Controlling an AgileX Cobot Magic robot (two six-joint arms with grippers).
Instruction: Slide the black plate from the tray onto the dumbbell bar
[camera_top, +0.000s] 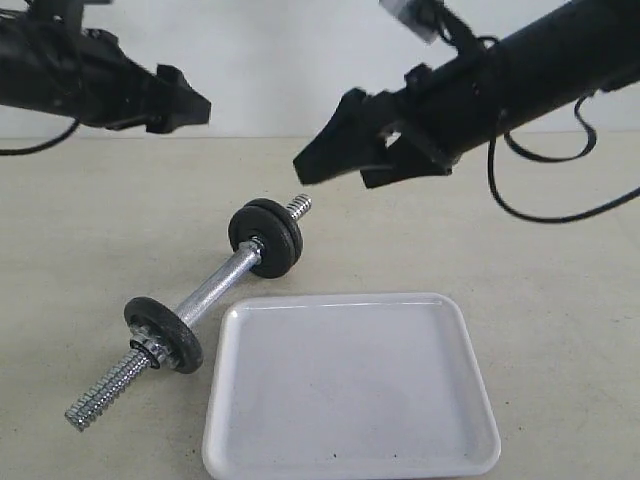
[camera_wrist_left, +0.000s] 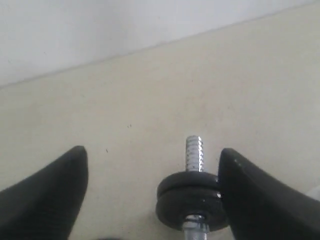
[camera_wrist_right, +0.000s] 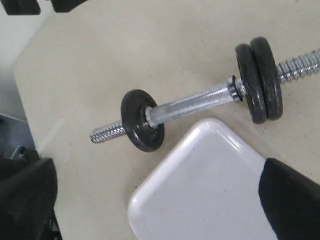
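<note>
The dumbbell bar lies slanted on the table, left of the white tray, which holds nothing. Two black plates sit side by side on the bar's far end, with a short threaded tip beyond them. A single black plate sits on the near end. My left gripper hovers open at the upper left; in its wrist view the paired plates lie by one finger of the left gripper. My right gripper hangs open above the far end. The right wrist view shows the bar and the tray.
The beige table runs back to a pale wall. A black cable loops down from the right arm above the table at the back right.
</note>
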